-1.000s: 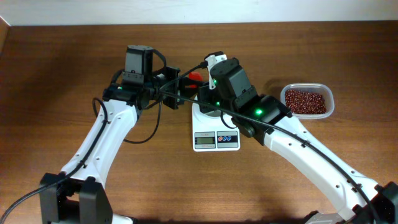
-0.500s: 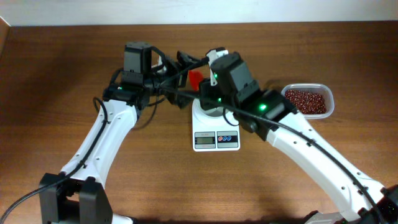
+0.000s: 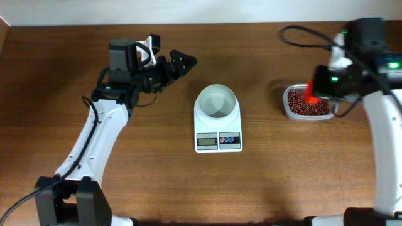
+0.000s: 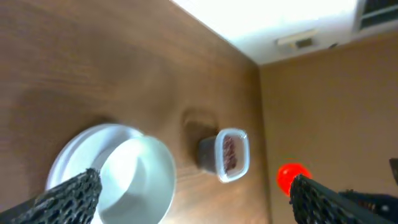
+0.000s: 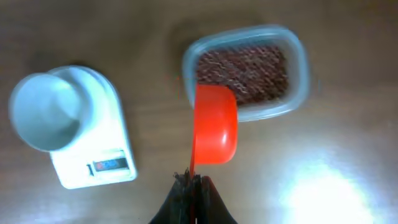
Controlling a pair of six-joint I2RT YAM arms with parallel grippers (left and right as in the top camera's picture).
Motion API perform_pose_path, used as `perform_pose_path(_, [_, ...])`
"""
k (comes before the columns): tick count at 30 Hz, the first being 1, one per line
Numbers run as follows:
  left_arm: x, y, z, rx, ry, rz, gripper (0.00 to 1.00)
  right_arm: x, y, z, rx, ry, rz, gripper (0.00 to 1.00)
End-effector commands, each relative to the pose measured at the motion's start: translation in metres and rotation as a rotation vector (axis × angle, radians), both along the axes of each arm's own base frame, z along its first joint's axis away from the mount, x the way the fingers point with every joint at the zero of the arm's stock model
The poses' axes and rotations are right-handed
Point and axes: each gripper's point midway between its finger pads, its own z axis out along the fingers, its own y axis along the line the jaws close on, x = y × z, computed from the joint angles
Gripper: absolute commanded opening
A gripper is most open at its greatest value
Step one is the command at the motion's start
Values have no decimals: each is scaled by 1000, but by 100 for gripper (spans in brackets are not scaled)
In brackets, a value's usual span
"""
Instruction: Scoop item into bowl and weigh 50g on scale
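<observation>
Red-brown beans (image 5: 255, 62) sit in clear plastic tub (image 5: 301, 68), right of round white bowl (image 3: 217, 102) on white digital scale (image 3: 218, 141). Your R gripper (image 5: 191, 182) is clamped on orange-red plastic scoop (image 5: 214, 124) above tub; L gripper (image 3: 171, 53) jaws wide apart.

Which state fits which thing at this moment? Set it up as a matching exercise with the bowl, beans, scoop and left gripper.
Things:
1. bowl
2. beans
3. scoop
4. left gripper

States:
A. open, holding nothing
B. lying in the clear tub
C. empty, standing on the scale
D. held by its handle in the shut right gripper, well above the tub

Pairs: 1-C, 2-B, 3-D, 4-A
</observation>
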Motion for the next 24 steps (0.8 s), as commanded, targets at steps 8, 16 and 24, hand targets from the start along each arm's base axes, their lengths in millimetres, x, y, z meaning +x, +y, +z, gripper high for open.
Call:
perform_pose_path(8, [-14,15,-26,246,-71,-88,88,0,-58,-80,-8,323,70,4])
perform_pose_path(16, [-22,17,-39,333,-61,-118,27,31,-62,-99,-8,270,98,4])
perform_pose_path(24, [-27,-6,-48,450,-88,-149,16,39,-55,-109,25,252,150,4])
